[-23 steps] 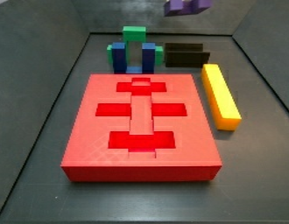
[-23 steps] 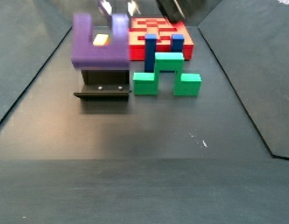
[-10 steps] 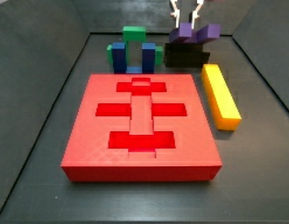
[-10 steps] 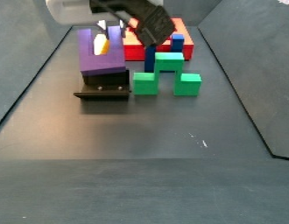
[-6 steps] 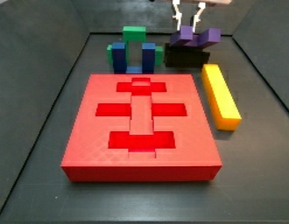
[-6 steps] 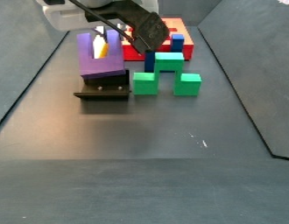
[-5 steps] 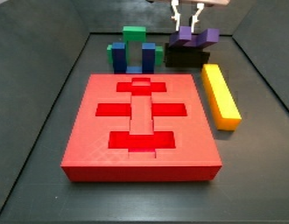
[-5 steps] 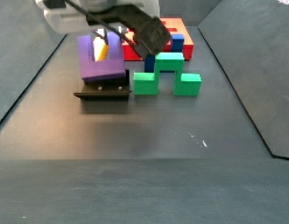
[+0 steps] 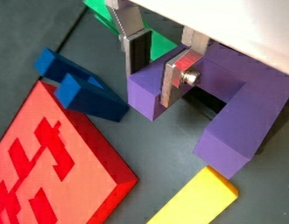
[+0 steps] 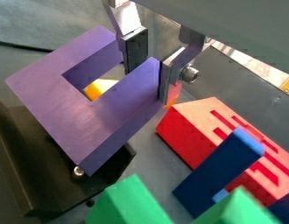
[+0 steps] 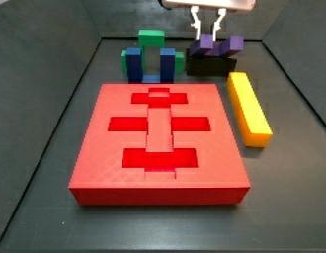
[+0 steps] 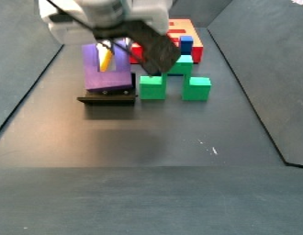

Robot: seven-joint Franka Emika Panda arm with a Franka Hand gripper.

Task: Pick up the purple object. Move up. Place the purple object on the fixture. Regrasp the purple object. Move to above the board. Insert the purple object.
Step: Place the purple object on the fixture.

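At the far end of the surface, behind the board (image 11: 159, 133), the purple object (image 11: 217, 46) sits on top of the fixture (image 11: 212, 65), prongs pointing up, with the yellow bar (image 11: 250, 107) just beside the fixture and the blue-and-green block cluster (image 11: 151, 56) on its other side. Directly over it hangs the gripper (image 9: 155, 63), reaching down from above. In both wrist views the two silver fingers (image 10: 175, 66) straddle one prong of the purple object (image 10: 106, 96); one dark pad looks to be against that prong's face, and the jaws are clamped around the prong.

The relation that matters for the next move: the piece lies straight below the gripper, not off to a side, and its long axis, the line from prong to prong, runs along the gripper's closing direction, so the fingers bite the thickness of a single prong and leave the other prong (image 9: 242, 118) free. By my reading this is the end of the placing on the fixture, with the regrasp still to come. The board, with its recessed cutouts, lies well apart toward the near side, so the carry will run that way only after the piece is let go and regrasped
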